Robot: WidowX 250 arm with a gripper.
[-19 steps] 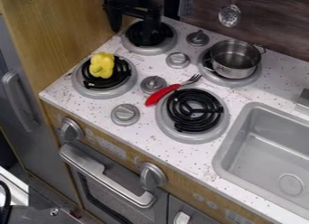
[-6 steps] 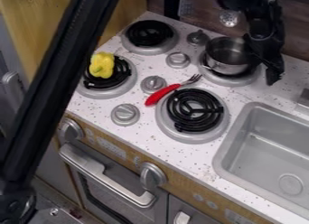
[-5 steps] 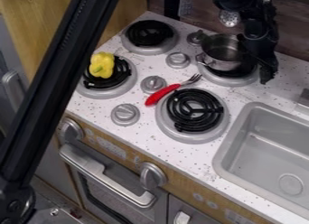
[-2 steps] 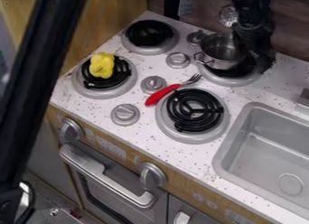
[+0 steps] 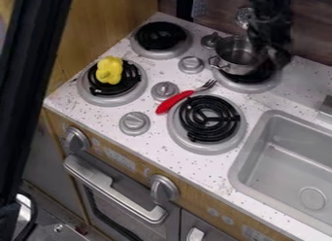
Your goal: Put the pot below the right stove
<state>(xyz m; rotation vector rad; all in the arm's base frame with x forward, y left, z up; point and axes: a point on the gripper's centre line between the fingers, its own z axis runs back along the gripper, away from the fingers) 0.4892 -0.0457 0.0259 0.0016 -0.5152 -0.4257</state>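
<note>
At the upper right hangs my black gripper (image 5: 271, 58), over the right side of the metal pot and partly covering it. The small silver pot (image 5: 235, 55) stands on the back right burner (image 5: 266, 84), a little toward that burner's left side, with a handle facing front left. Whether the gripper holds the pot's rim cannot be made out. The front right burner (image 5: 208, 119), a black coil in a grey ring, has nothing on it.
A red-handled fork (image 5: 174, 101) lies between the knobs and the front right burner, its tines toward the pot. A yellow pepper (image 5: 109, 70) rests on the front left burner. The grey sink (image 5: 259, 152) is at the right; utensils hang at the back wall.
The gripper came over to the pot from the upper left, then moved slightly left. The pot shifted a little left on its burner. The arm's long link swung left.
</note>
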